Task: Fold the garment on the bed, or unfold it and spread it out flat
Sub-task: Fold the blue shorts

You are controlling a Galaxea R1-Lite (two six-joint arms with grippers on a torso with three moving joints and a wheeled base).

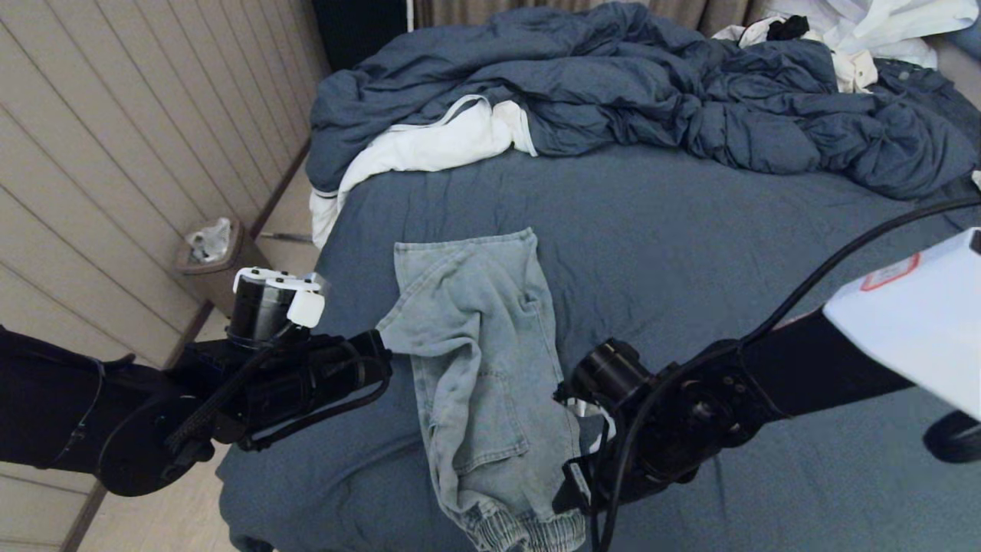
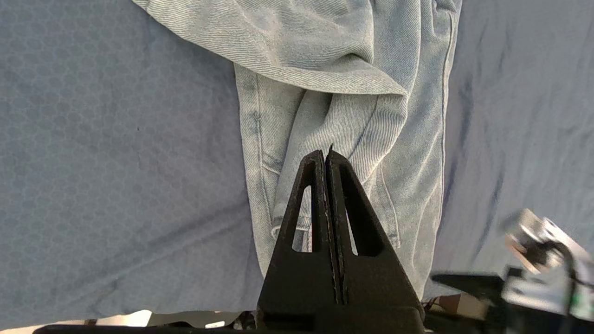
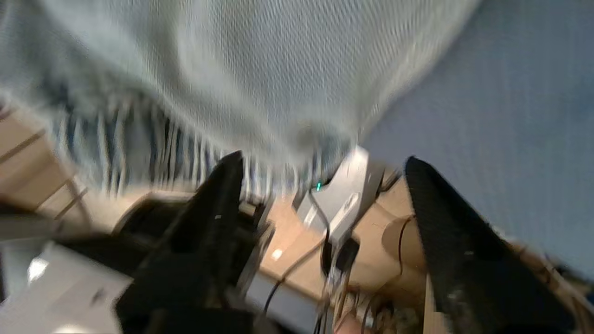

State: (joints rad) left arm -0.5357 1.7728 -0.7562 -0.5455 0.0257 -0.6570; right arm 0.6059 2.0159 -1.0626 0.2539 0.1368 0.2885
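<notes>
The garment (image 1: 483,368), light blue denim-look shorts, lies folded lengthwise on the bed (image 1: 690,230), its ribbed waistband (image 1: 529,529) at the near edge. My left gripper (image 1: 381,346) is at the shorts' left edge; in the left wrist view it (image 2: 326,155) hovers shut over the folded denim (image 2: 352,69) with nothing seen between its fingers. My right gripper (image 1: 576,479) is at the shorts' right side near the waistband. The right wrist view shows it (image 3: 323,157) open and empty just off the gathered waistband (image 3: 139,130).
A rumpled dark blue duvet (image 1: 651,84) fills the far part of the bed, with a white cloth (image 1: 429,146) at its left end and more white clothes (image 1: 866,31) at the back right. A bin (image 1: 211,257) stands on the floor by the panelled wall, left of the bed.
</notes>
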